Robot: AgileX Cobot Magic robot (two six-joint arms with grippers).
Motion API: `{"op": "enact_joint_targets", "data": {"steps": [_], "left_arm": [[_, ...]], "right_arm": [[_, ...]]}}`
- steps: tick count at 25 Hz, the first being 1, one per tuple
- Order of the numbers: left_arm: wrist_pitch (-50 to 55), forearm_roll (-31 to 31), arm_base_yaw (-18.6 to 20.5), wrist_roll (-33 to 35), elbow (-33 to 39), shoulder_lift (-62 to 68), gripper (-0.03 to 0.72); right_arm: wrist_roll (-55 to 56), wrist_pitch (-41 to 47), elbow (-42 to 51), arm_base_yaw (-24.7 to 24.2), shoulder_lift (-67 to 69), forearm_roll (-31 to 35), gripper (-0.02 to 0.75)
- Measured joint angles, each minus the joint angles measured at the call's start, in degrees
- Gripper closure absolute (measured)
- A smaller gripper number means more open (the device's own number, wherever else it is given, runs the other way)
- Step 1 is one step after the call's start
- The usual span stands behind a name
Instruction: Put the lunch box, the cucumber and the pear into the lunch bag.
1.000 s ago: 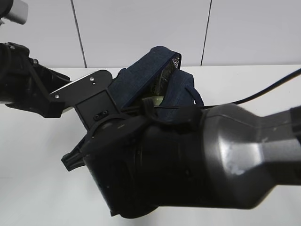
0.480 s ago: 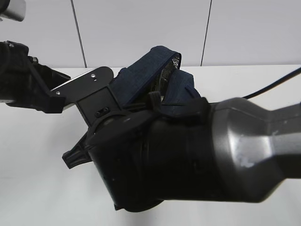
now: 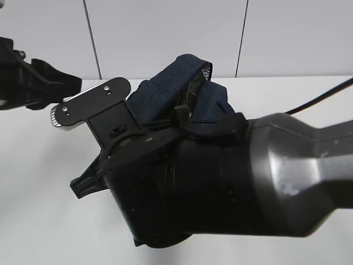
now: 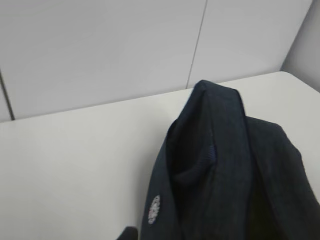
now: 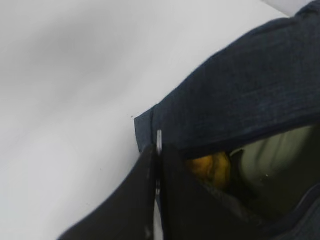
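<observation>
The dark navy lunch bag (image 3: 176,88) stands on the white table with its top gaping; it also shows in the left wrist view (image 4: 225,165) and the right wrist view (image 5: 240,95). Through the opening I see the yellow-orange pear (image 5: 210,167) inside, next to a pale greenish surface (image 5: 280,155) that may be the lunch box lid. The cucumber is hidden. My right gripper (image 5: 159,155) is shut on a thin metal piece, the zipper pull (image 5: 159,141), at the bag's corner. Of my left gripper only a dark fingertip (image 4: 129,234) shows beside the bag.
My right arm (image 3: 231,187) fills the foreground of the exterior view and hides the bag's lower part. My left arm (image 3: 33,83) hangs at the upper left. A white panelled wall (image 3: 165,33) stands behind the table.
My left arm has lifted and drawn back to the left, baring more of my right arm's silver plate. My right arm came slightly nearer the camera, then held still.
</observation>
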Motion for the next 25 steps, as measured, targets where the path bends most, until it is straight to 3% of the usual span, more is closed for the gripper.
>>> {"op": "enact_joint_targets", "data": {"steps": [3, 5, 9, 18, 25], "left_arm": [[5.83, -0.42, 7.68, 0.98, 0.0, 0.12, 0.447], [9.51, -3.57, 10.7, 3.53, 0.0, 0.12, 0.447], [18.02, -12.68, 11.3, 14.79, 0.0, 0.12, 0.447], [20.85, -15.92, 12.42, 26.64, 3.88, 1.13, 0.449], [28.56, -24.76, 14.81, 40.52, 5.08, 8.39, 0.522]], "right_arm": [[0.0, 0.13, -0.11, 0.0, -0.1, -0.13, 0.738], [0.0, 0.4, -0.22, -0.12, -0.1, -0.13, 0.738], [0.0, 1.2, -0.22, -1.08, -0.21, -0.36, 0.738], [0.0, 3.74, -0.22, -3.05, -3.66, -0.56, 0.738], [0.0, 4.94, -0.22, -3.34, -5.44, -0.56, 0.738]]}}
